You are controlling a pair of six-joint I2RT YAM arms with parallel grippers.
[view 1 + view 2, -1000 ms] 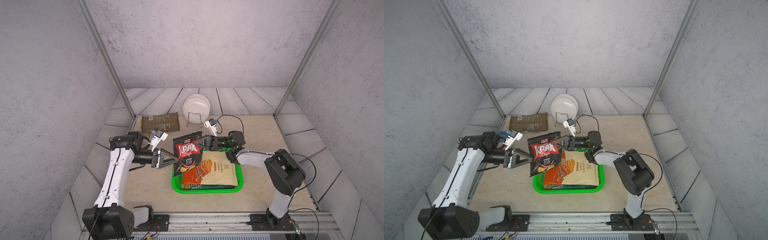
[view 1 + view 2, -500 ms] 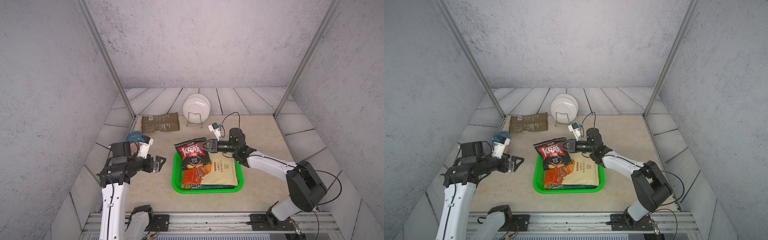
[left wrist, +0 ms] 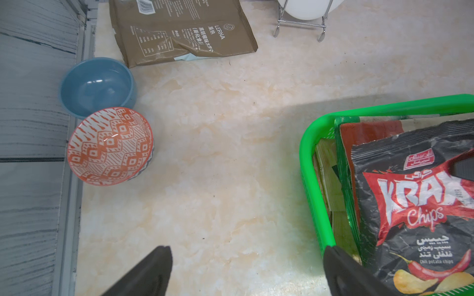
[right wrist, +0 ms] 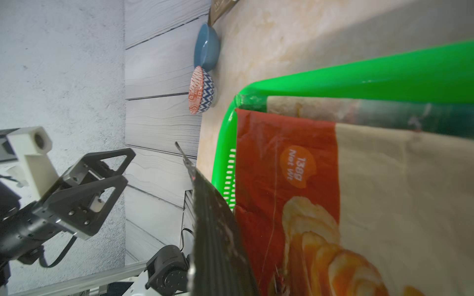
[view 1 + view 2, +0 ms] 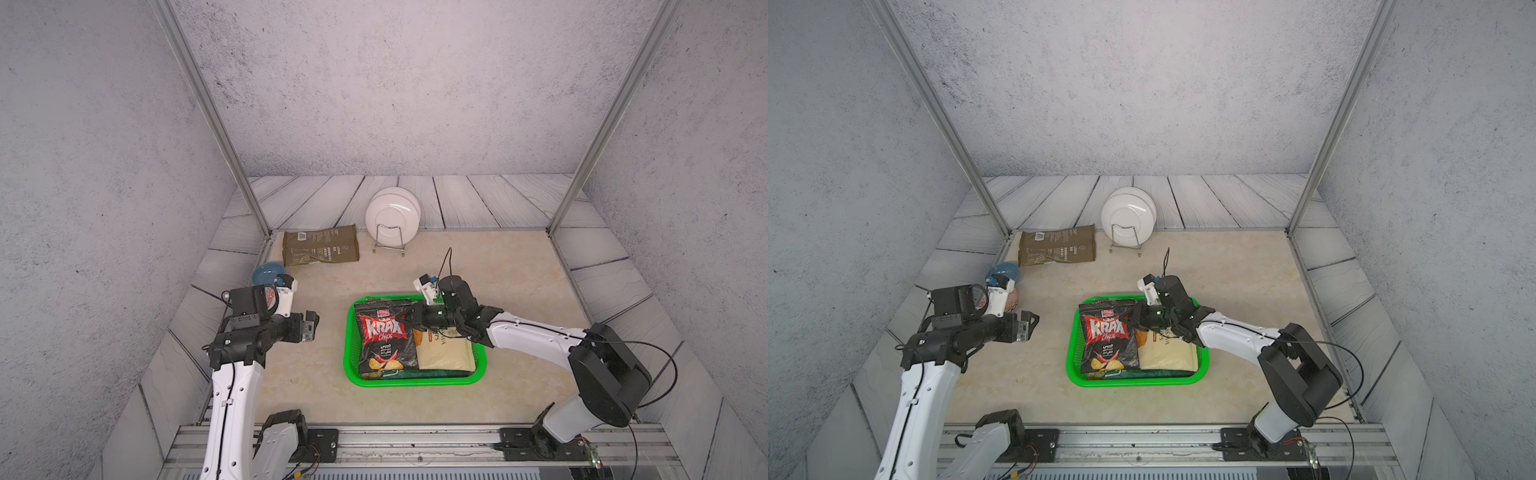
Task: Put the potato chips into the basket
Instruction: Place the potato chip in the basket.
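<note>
A beige marbled worktop (image 5: 498, 270) is enclosed by grey textured walls (image 5: 395, 83). A bright green rectangular plastic basket with perforated walls (image 5: 415, 381) is set towards its near middle. Inside the basket, a black crinkly chip bag with red lettering (image 5: 384, 340) is spread over the left half. A flat cream-and-orange chip bag (image 5: 446, 353) is seen beside it on the right and partly beneath it. The edge of a dark green chip bag (image 5: 1154, 372) is exposed under both along the near wall.

The right pincer (image 5: 409, 318) is reached in over the basket's right rim and is clenched on the far right corner of the black bag. In the right wrist view that held edge is seen standing above the cream-and-orange bag.

The left pincer (image 5: 311, 328) is held over bare worktop to the left of the basket, apart from it. Its jaws are spread wide and nothing is between them.

An olive-brown flat chip bag (image 5: 320, 249) is left lying at the far left of the worktop, outside the basket. Just to its right, white round plates (image 5: 392, 216) are stood in a wire rack (image 5: 390, 245). At the left edge a small plain blue bowl (image 5: 266, 274) and a small red-patterned bowl (image 3: 110, 146) are placed touching each other.
</note>
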